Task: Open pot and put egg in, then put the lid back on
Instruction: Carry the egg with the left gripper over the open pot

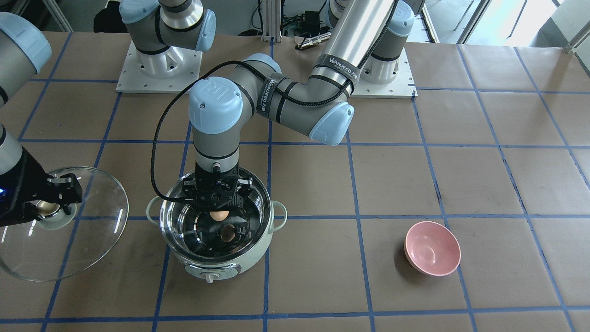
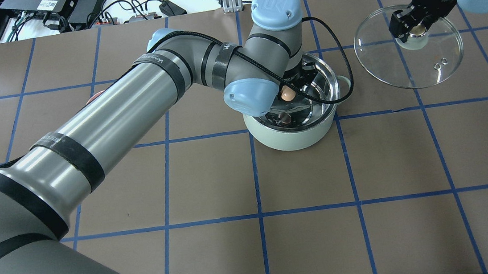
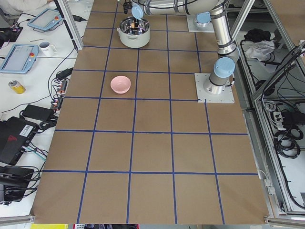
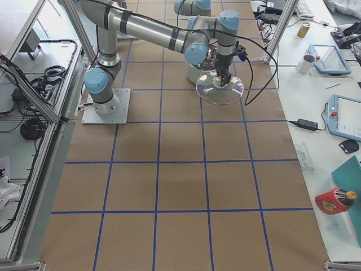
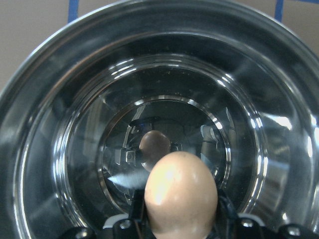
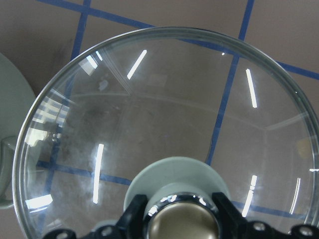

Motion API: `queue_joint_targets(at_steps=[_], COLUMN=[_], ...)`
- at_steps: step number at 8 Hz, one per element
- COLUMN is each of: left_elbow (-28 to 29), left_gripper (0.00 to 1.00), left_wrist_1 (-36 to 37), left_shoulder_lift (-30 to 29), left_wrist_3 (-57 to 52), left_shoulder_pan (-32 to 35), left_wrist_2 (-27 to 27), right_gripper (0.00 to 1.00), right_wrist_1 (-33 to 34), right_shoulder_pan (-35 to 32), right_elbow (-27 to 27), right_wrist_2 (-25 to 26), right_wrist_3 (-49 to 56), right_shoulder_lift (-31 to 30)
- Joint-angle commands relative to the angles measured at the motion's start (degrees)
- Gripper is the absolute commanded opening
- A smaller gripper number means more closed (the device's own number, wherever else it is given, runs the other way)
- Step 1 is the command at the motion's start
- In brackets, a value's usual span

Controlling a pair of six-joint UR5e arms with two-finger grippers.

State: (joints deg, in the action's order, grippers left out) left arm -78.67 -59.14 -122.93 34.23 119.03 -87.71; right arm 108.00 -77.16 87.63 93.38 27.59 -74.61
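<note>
The egg (image 5: 180, 191), a smooth tan oval with a matte shell, was pinched at its upper end between the black fingers of the left gripper (image 1: 216, 204), which had closed narrowly around it. It hung inside the open mouth of the pot (image 1: 251, 259), clear of the bottom, where the polished steel threw back a dim brown reflection of it. The pot was round, with a pale mint-green outer wall, small loop handles at the sides and a dial in front, and its mirror-bright interior curved in rings. Well to one side and apart from the pot, the right gripper (image 6: 180, 215) was clamped on the beige-gold cap of the lid (image 6: 164, 114), a clear domed glass disc with a pale green knob base and two small vent holes near its rim. A glossy pink bowl (image 1: 432, 248) sat farther off on the table (image 1: 484, 138), which was covered in brown paper gridded with blue tape.
</note>
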Motion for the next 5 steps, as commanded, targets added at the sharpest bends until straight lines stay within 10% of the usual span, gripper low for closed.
queue_joint_targets(at_steps=[1,5], left_elbow=[0.0,-0.1], left_gripper=[0.00,0.11], left_wrist_1=[1.8,4.1], left_shoulder_lift=[-1.8,-3.7], left_wrist_3=[0.0,-0.4], left_shoulder_pan=[1.2,1.4], left_wrist_2=[0.1,0.1], right_gripper=[0.00,0.00], right_wrist_1=[0.0,0.2], right_shoulder_pan=[0.0,0.0], right_elbow=[0.0,0.0], right_wrist_2=[0.0,-0.1], right_wrist_3=[0.0,-0.1], right_shoulder_lift=[0.1,0.2])
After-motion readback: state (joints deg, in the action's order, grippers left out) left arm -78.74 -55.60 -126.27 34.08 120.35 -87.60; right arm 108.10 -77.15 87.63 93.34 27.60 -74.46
